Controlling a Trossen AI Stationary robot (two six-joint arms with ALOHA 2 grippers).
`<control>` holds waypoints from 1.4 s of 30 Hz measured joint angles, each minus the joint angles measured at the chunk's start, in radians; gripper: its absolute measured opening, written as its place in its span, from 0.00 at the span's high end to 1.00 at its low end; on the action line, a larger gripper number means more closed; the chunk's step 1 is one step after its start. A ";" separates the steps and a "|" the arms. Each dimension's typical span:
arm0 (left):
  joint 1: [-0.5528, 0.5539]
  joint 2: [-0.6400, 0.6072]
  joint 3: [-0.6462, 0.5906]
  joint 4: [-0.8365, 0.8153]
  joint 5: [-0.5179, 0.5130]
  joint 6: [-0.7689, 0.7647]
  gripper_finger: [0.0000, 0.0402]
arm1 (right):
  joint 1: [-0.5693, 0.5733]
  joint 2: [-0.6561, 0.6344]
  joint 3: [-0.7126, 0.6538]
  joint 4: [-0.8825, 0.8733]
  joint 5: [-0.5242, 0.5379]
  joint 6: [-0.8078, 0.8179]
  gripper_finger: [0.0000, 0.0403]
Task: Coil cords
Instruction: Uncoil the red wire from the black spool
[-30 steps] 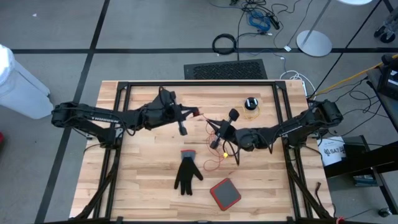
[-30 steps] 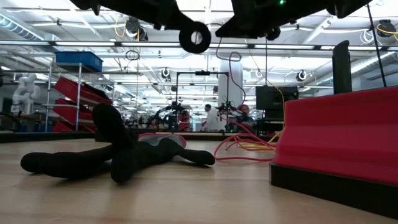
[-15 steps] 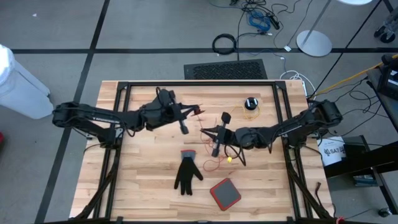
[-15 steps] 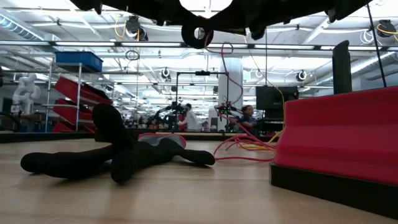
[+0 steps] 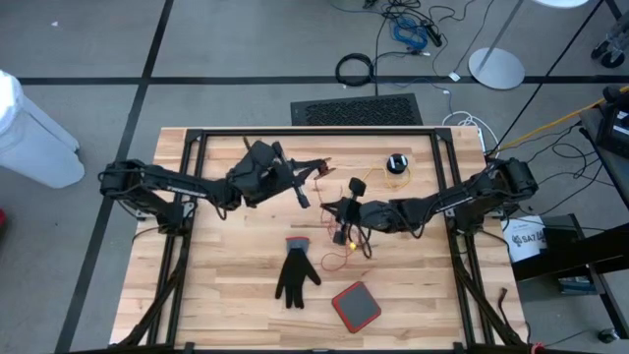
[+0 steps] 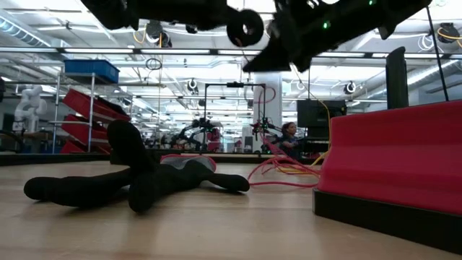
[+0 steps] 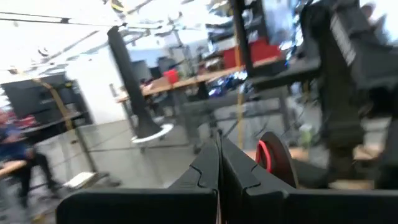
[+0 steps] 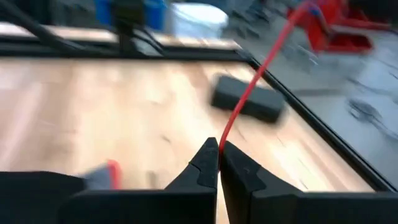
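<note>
Two cords here: one is tangled mid-table and pinched by the right gripper, the other sits near the far edge. The left gripper hangs squeezed shut over the far middle. A glove and a red block lie toward the near edge.

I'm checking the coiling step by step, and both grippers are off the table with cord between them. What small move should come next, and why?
Probably the right gripper should swing its pinched cord round the left gripper's spool to lay a loop. The right is shut on the thin cord and the left on the small spool, held close together above the table, while loose cord still lies tangled beneath the right gripper, uncoiled.
</note>
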 joint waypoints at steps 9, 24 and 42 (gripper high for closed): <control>-0.001 -0.108 0.000 -0.332 0.109 -0.077 1.00 | 0.011 -0.004 0.000 -0.046 0.280 0.041 1.00; 0.013 -0.106 0.000 -0.498 -0.086 0.083 1.00 | 0.098 -0.005 -0.001 0.274 0.120 -0.212 1.00; 0.070 -0.033 0.000 -0.117 0.057 -0.095 1.00 | 0.029 -0.005 0.000 -0.059 0.015 0.019 1.00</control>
